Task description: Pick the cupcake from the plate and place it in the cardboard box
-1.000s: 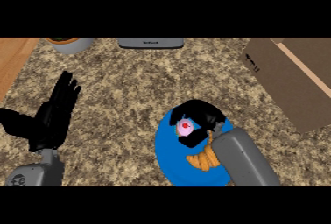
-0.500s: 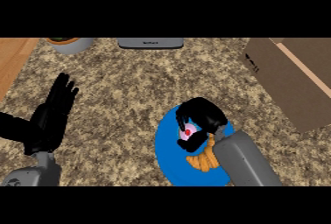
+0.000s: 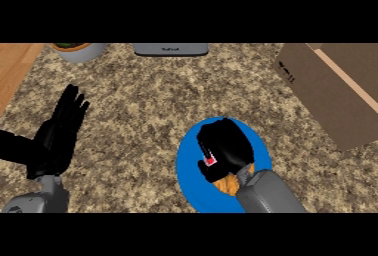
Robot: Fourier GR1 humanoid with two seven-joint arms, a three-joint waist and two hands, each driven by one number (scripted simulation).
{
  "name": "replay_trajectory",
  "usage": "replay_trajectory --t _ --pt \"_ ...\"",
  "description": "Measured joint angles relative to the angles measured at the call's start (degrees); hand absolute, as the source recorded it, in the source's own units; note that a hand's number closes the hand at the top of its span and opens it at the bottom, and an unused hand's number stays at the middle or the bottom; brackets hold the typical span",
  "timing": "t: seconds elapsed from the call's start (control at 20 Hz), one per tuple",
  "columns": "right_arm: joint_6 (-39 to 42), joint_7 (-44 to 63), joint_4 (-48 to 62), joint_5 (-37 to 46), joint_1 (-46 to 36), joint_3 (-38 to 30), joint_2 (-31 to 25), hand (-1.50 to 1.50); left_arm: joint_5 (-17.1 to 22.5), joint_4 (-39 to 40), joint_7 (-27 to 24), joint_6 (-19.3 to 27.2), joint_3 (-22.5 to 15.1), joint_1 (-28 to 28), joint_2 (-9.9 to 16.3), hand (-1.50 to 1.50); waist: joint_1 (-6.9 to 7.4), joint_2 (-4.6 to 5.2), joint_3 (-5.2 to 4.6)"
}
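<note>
Right hand (image 3: pixel 225 150) curled round cupcake (image 3: pixel 210 161) on plate (image 3: pixel 189 165); probably light, soft, crushable, best gripped low by the wrapper

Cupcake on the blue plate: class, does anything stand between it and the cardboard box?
Nothing visible does. Only bare counter lies between the plate and the cardboard box; the right hand is curled over the cupcake.

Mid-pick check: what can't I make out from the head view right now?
- Cupcake: the right hand curls over it; only a red sliver shows.
- Whether it has left the blue plate: hidden under the hand.
- Cardboard box: cut off by the right edge, its inside unseen.
- Potted plant: cut off by the top edge.
</note>
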Motion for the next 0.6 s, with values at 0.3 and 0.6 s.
replay_trajectory --t 0.3,0.6 --pt "6.5 3.8 -14.4 2.6 0.9 2.4 -0.7 1.50 0.2 0.1 -0.5 -0.4 0.7 0.3 0.4 0.00 -0.07 -0.02 -0.01" --pt "4.8 13.4 -24.8 -0.6 0.0 -1.3 1.1 1.50 0.0 0.5 -0.3 -0.5 0.7 -0.2 0.4 0.00 -0.08 -0.04 0.00"
